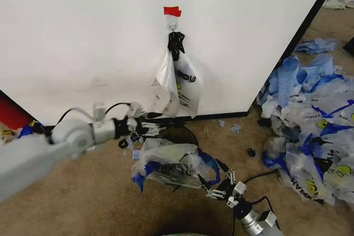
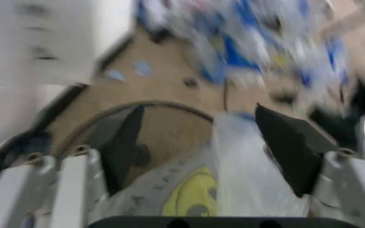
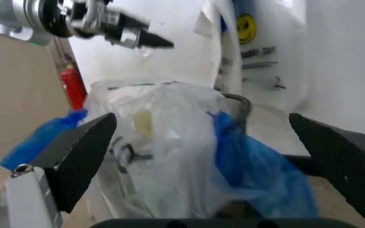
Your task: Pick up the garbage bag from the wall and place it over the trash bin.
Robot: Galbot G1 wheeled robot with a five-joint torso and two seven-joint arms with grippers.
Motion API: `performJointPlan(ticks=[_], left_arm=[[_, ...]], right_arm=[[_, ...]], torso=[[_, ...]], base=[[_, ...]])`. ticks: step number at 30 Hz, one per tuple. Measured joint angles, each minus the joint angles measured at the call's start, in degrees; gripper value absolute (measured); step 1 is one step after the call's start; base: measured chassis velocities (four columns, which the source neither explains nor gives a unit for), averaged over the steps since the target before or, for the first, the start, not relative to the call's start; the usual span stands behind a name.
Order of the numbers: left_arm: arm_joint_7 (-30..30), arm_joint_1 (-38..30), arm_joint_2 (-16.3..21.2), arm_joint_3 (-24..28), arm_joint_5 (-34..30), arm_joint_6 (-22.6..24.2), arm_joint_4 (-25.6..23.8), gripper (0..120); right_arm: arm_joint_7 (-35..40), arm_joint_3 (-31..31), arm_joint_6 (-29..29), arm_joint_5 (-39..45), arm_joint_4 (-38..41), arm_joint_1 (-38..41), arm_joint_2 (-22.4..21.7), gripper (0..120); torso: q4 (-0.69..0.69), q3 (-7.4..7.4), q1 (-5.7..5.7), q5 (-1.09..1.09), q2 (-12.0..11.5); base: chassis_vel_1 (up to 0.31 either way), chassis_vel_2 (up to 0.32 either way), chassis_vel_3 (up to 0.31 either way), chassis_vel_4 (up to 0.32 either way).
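The left end effector, jaws open, hovers at the trash bin's far-left rim. A garbage bag is draped over the bin (another hangs on the wall). The right end effector, open, sits near-right; seating the bag's edges looks next.

The trash bin is mostly hidden under a crumpled garbage bag draped over it; only part of its dark rim shows behind. The left wrist view is smeared: the pile of bags on the floor is a blue and white blur. The right arm is partly cut off by the bottom edge in the head view. The print on the hanging bag is too small to read.
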Motion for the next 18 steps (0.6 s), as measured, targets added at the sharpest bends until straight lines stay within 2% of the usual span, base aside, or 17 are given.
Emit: performJointPlan(ticks=[2,4,5,6,7,8,10,11,14,16,18], left_arm=[[1.41,-4.05,-2.52,4.26,2.27,0.22,2.69,61],[2.40,-7.66,-5.58,8.33,4.28,0.32,5.30,60],[2.79,-9.09,-7.12,9.94,5.26,0.36,6.51,60],[2.79,-9.09,-7.12,9.94,5.26,0.36,6.51,60],[3.78,-11.25,-10.02,11.84,6.55,0.37,8.55,59],[4.63,-12.91,-12.32,13.14,7.00,0.37,10.04,59],[6.12,-15.66,-15.81,15.33,7.99,0.24,12.51,60],[6.97,-16.82,-17.00,16.17,8.84,0.07,13.68,60],[8.42,-18.54,-18.15,17.15,10.36,-0.15,15.35,59],[9.18,-19.45,-18.33,17.69,11.16,-0.24,16.19,59],[9.76,-20.47,-17.92,18.64,11.64,-0.38,16.37,59]], right_arm=[[0.00,0.94,0.03,0.01,0.10,-0.65,-0.14,100],[0.10,1.82,0.03,0.06,0.36,-1.30,-0.42,100],[0.17,2.44,0.03,0.08,0.57,-1.65,-0.56,100],[0.17,2.44,0.03,0.08,0.57,-1.65,-0.56,100],[0.16,4.18,0.03,-0.04,1.12,-3.02,-0.43,100],[0.16,5.81,0.11,-0.15,1.62,-4.40,-0.06,100],[0.17,8.21,0.55,-0.24,2.47,-7.00,0.66,100],[0.24,8.78,0.68,-0.29,2.72,-7.90,0.92,100],[0.56,9.22,0.75,-0.48,3.11,-8.51,1.09,100],[0.88,9.26,0.74,-0.54,3.31,-8.82,0.89,100],[1.20,9.34,0.73,-0.50,3.39,-8.96,0.48,100]], torso=[[0.05,-0.01,-0.01,0.18,0.00],[-0.02,0.00,0.00,0.07,0.00],[0.00,0.00,0.00,0.04,0.00],[0.00,0.00,0.00,0.04,0.00],[0.09,0.00,0.00,0.16,0.00],[0.07,-0.01,0.00,0.11,0.00],[-0.06,0.00,0.00,0.03,0.00],[-0.09,0.00,0.00,0.13,0.00],[-0.07,-0.01,-0.01,0.18,0.01],[0.03,-0.01,0.00,0.08,0.00],[0.05,-0.01,0.00,0.05,0.00]], base=[[0.000,0.000,0.000,0.000],[0.000,0.000,0.000,0.000],[0.000,0.000,0.000,0.000],[0.000,0.000,0.000,0.000],[0.000,0.000,0.000,0.000],[0.000,0.000,0.000,0.000],[0.000,0.000,0.000,0.000],[0.000,0.000,0.000,0.000],[0.000,0.000,0.000,0.000],[0.000,0.000,0.000,0.000],[0.000,0.000,0.000,0.000]])
